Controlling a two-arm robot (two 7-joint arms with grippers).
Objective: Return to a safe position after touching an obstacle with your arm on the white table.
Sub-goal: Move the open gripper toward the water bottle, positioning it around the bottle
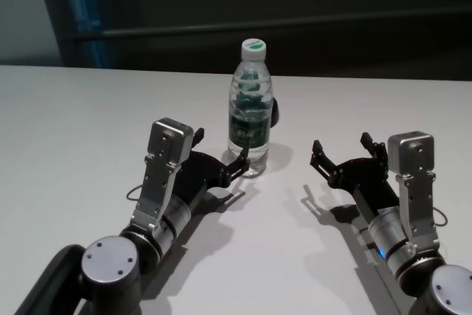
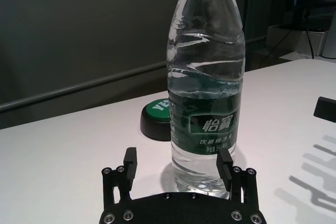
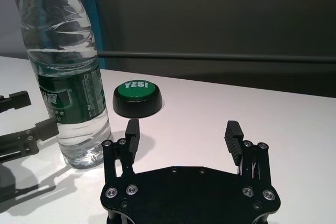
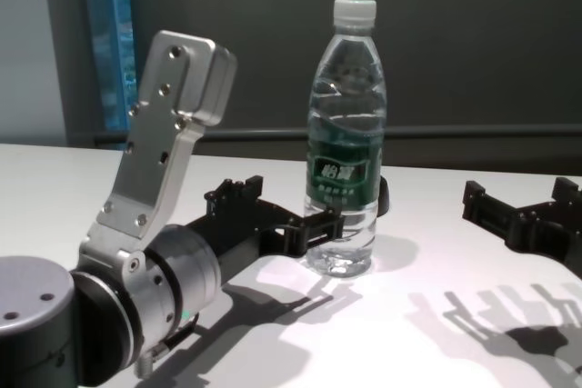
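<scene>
The obstacle, a clear water bottle with a white cap and dark green label, stands upright mid-table on the white table. My left gripper lies low beside the bottle's base, open and holding nothing. One fingertip sits right against the bottle's lower wall. In the left wrist view the bottle rises just past the left gripper, in front of one finger. My right gripper rests open above the table, apart from the bottle on its other side, with nothing between its fingers.
A low black round button with a green top marked YES sits just behind the bottle, partly hidden by it in the head view. A dark wall with a rail runs along the table's far edge. White table surface spreads out to both sides.
</scene>
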